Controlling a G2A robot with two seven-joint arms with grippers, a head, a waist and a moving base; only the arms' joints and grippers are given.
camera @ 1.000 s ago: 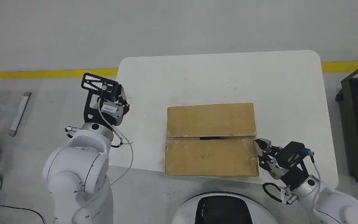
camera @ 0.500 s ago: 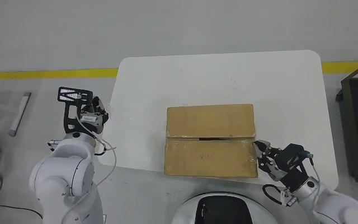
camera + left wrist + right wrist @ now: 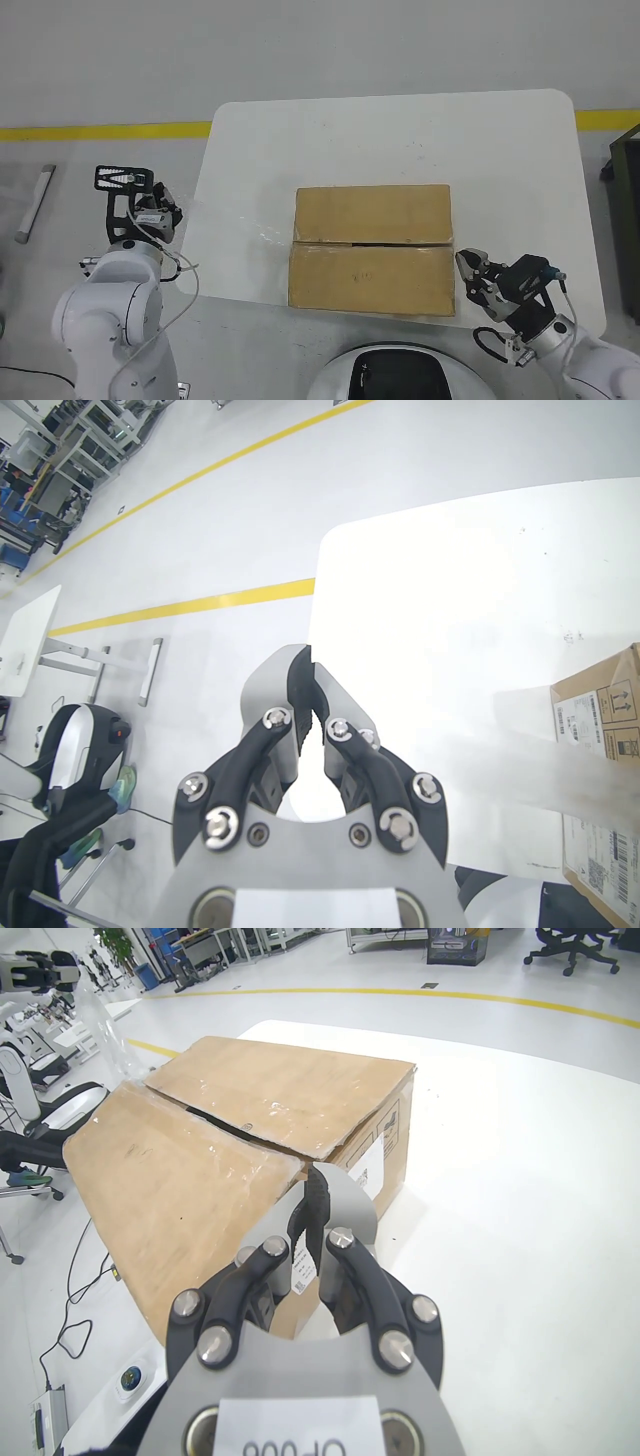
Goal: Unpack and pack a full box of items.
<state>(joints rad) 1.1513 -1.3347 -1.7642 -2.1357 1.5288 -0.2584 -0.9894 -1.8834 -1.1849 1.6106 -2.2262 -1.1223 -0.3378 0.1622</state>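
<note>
Box point(image 3: 370, 245): on table point(image 3: 500, 150), flaps down, nudged slightly leftward.
Left gripper point(image 3: 306, 680): fingers pinching clear tape point(image 3: 107, 1043), now drawn well left of box; strip lifting off seam.
Right gripper point(image 3: 312, 1198): fingers pressed together, empty, at box's right end.
Unsealing likely near done.

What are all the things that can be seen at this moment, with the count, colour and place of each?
cardboard box: one, brown, flaps closed, on the near half of the table.
table: one, white, under the box.
tape strip: one, clear, rising from the box's left end toward the left arm.
floor line: one, yellow, on the grey floor along the table's far side.
left end effector: one, grey and black, shut, off the table's left edge.
right end effector: one, grey and black, shut, at the box's right end near the seam between the flaps.
</note>
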